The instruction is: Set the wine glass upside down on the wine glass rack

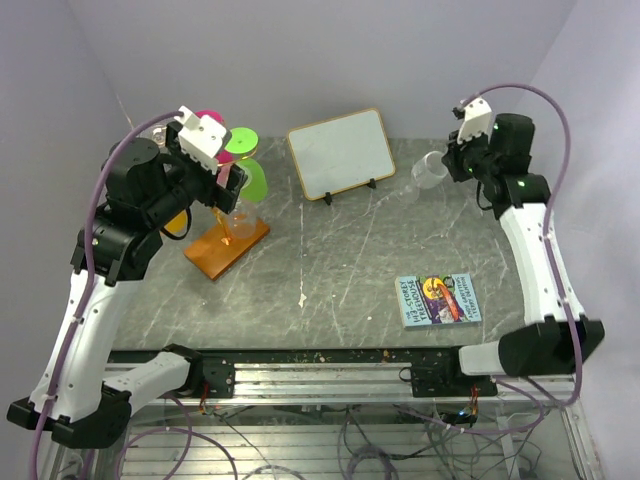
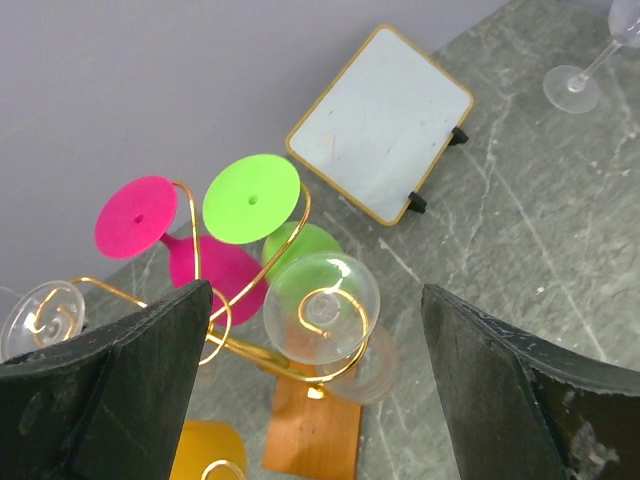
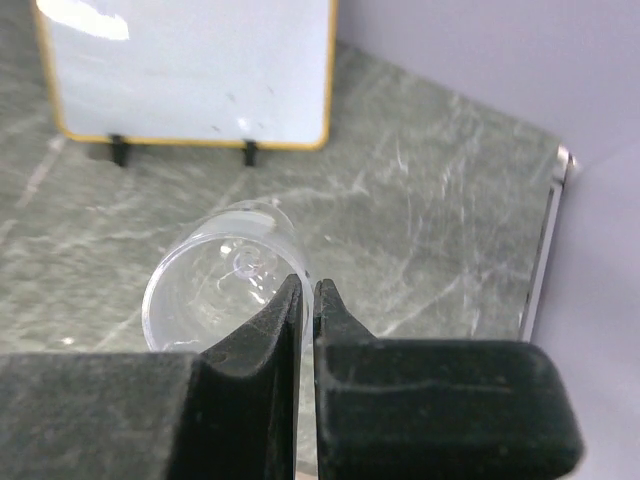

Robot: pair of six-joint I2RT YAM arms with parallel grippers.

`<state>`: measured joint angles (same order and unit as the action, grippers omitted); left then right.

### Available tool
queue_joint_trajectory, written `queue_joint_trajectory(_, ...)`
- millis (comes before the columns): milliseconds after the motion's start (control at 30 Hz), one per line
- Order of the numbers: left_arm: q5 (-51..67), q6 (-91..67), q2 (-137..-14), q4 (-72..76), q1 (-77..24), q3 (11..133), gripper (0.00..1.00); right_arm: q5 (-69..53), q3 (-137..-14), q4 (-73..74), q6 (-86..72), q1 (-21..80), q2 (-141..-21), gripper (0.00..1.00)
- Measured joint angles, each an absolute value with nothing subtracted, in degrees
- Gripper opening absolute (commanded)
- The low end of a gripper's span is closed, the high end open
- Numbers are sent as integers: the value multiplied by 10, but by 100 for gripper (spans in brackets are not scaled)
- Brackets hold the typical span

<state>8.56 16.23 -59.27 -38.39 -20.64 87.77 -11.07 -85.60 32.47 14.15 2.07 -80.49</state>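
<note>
Your right gripper (image 3: 305, 285) has its fingers pressed together on the rim of the clear wine glass (image 3: 215, 285). As far as the wrist view shows, the thin wall is caught between the tips. You are looking down into the bowl there, with the top of the stem showing through its bottom. In the overhead view this glass sits in the upper right of the frame, to the right of the gold-framed whiteboard (image 1: 341, 152). Its bowl is by the fingers and its foot lies lower and to the left. Whether the foot touches the grey stone-patterned table (image 1: 330, 260) you cannot tell.

Your left gripper (image 2: 313, 300) is spread wide and holds nothing, hanging over the wine glass rack (image 2: 318, 440) at the upper left of the overhead view. The rack's wooden base is well apart from the glass you hold, with the whiteboard between them. Glasses hang foot-up in its gold spirals:
- a pink glass (image 2: 137, 216)
- a green glass (image 2: 252, 197)
- a clear glass (image 2: 345, 290), directly between your open fingers
- another clear foot (image 2: 40, 315) at the left edge
- an orange glass (image 2: 205, 455), low in the frame

A colourful book (image 1: 438, 299) lies flat at the lower right of the table, near the right arm.
</note>
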Motion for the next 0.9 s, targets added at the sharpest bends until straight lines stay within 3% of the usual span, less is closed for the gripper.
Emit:
queue_joint_trajectory(267, 136, 93, -616, -366, -206, 903, 94, -236, -862, 301, 110, 24, -702, 0)
queue_joint_trajectory(900, 278, -179, -705, -209, -229, 912, 89, -375, -925, 192, -59, 61, -697, 0)
